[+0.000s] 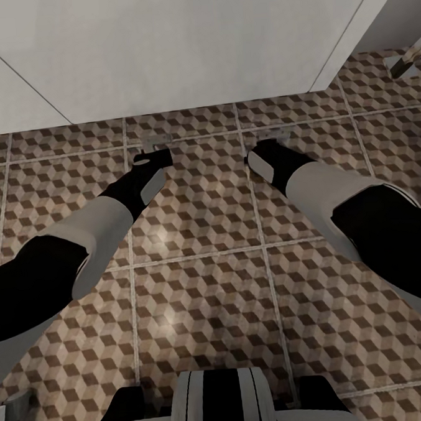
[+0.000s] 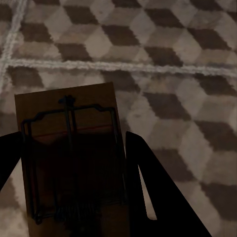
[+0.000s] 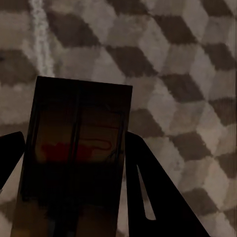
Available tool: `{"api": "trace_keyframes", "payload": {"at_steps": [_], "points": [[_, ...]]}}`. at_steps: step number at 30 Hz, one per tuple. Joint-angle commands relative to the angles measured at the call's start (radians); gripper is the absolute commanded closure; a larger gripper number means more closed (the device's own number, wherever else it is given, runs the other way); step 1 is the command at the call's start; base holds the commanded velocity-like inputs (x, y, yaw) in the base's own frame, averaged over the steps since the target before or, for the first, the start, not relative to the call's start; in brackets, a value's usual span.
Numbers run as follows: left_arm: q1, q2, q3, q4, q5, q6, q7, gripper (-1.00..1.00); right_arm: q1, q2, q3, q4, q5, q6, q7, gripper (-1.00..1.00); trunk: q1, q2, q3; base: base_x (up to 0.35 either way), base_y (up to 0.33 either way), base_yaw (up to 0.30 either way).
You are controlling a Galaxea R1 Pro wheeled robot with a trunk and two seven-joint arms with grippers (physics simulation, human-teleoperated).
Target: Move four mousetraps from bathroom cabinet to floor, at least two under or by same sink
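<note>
A tan mousetrap with dark wire sits between the dark fingers of my left gripper, which is shut on it above the bathroom floor. My right gripper is likewise shut on a second mousetrap, darker in shadow. In the head view both grippers reach forward side by side, low over the cube-pattern floor near the white cabinet. The cabinet is in view ahead and the sink is out of view.
A plain white cabinet front runs across ahead, with its side edge at the right. A small grey metal fitting shows at the far right. My own base is at the near edge.
</note>
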Motion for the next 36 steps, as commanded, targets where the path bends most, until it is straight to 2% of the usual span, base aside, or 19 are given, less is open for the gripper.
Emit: {"api": "trace_keyframes", "payload": {"at_steps": [1, 22, 25, 28, 36], "points": [[0.001, 0.001, -0.009, -0.002, 0.002, 0.0, 0.007, 1.0, 0.001, 0.0, 0.008, -0.001, -0.003, -0.018, -0.006, 1.0, 0.0, 0.0, -0.001, 0.0, 0.0, 0.0], [0.023, 0.0, -0.03, -0.001, -0.001, -0.052, 0.007, 1.0, 0.007, 0.0, 0.008, -0.002, 0.017, -0.094, -0.006, 1.0, 0.0, 0.0, -0.001, 0.0, 0.0, 0.0], [0.028, 0.001, -0.031, -0.001, -0.001, -0.064, 0.007, 1.0, 0.007, 0.0, 0.011, -0.003, 0.039, -0.104, -0.006, 1.0, 0.0, 0.0, -0.001, 0.0, 0.0, 0.0], [0.033, 0.0, -0.031, -0.001, -0.002, -0.073, 0.007, 1.0, 0.007, 0.0, 0.012, -0.002, 0.066, -0.157, -0.006, 1.0, 0.0, 0.0, -0.001, 0.0, 0.0, 0.0], [0.038, 0.001, -0.031, -0.002, -0.002, -0.093, 0.007, 1.0, 0.007, 0.0, 0.012, -0.001, 0.083, -0.212, -0.006, 1.0, 0.0, 0.0, -0.001, 0.0, 0.0, 0.0]]}}
